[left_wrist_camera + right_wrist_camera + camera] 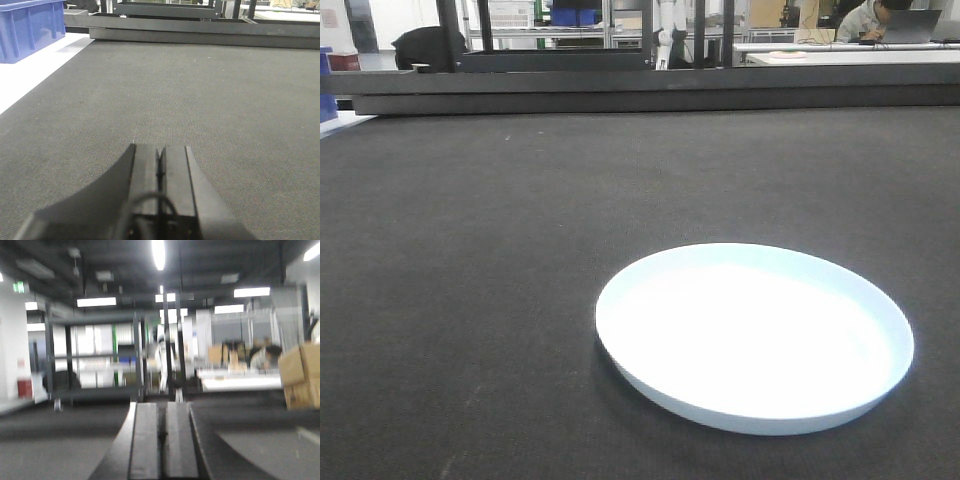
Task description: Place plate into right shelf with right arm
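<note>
A white round plate [755,335] lies flat on the dark grey table mat [500,250], at the front right of the front view. No gripper shows in that view. My left gripper [160,149] is shut and empty, low over bare mat in the left wrist view. My right gripper [161,405] is shut and empty, tipped slightly up and pointing across the table at a dark metal shelf frame [95,360]. The right wrist view is blurred. The plate shows in neither wrist view.
A dark shelf rail [640,85] runs along the table's far edge. A blue crate [30,27] stands at the far left on a white surface. A cardboard box [300,375] is at the right. A person [875,18] sits at a far desk.
</note>
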Robot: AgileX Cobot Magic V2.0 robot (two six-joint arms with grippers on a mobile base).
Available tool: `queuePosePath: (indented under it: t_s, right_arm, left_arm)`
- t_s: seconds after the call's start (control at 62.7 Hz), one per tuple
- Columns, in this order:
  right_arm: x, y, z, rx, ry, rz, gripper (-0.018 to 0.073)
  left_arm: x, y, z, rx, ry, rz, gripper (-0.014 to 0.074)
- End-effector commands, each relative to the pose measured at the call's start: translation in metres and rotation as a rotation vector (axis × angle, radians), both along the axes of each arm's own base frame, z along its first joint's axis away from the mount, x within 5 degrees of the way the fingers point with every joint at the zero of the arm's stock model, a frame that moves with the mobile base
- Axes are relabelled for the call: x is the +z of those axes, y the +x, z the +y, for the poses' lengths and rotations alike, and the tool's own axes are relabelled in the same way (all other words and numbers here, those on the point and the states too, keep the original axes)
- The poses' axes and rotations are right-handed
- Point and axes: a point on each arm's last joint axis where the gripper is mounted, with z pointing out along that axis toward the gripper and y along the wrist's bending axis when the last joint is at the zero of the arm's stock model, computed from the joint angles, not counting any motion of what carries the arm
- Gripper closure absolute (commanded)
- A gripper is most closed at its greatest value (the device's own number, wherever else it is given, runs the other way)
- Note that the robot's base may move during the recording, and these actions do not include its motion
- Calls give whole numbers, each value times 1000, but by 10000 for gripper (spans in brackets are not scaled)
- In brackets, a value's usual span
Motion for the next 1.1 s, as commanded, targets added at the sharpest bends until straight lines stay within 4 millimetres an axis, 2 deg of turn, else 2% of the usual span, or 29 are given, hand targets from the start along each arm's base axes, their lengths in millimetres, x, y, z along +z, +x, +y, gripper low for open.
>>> queuePosePath:
  t_s: [0.0, 0.175, 0.335, 0.606, 0.717, 0.877, 0.988, 1.084]
  right_arm:
    - [19, 12, 0, -6, -15, 95, 494]
    - [17, 49, 2, 12, -21, 468, 494]
    - [7, 84, 5, 50, 19, 800, 494]
    - [-17, 122, 9, 84, 6, 1331, 494]
    - [-17, 141, 17, 127, -24, 1450, 494]
    - [-21, 165, 43, 205, -88, 1574, 491]
    - [-32, 186, 61, 173, -40, 1643, 486]
    - [-39, 202, 76, 120, 4, 1683, 425]
  left_arm:
    - [5, -1, 1, 9, -18, -89, 724]
    - [5, -1, 1, 9, -18, -89, 724]
    - [5, -1, 1, 9, -18, -89, 724]
    - [5, -1, 1, 9, -18, -89, 724]
    - [5, -1, 1, 9, -18, -89, 724]
    - [5, -1, 1, 9, -18, -89, 724]
    - [5, -1, 1, 9, -18, -89, 724]
    - [5, -1, 1, 9, -18, -89, 724]
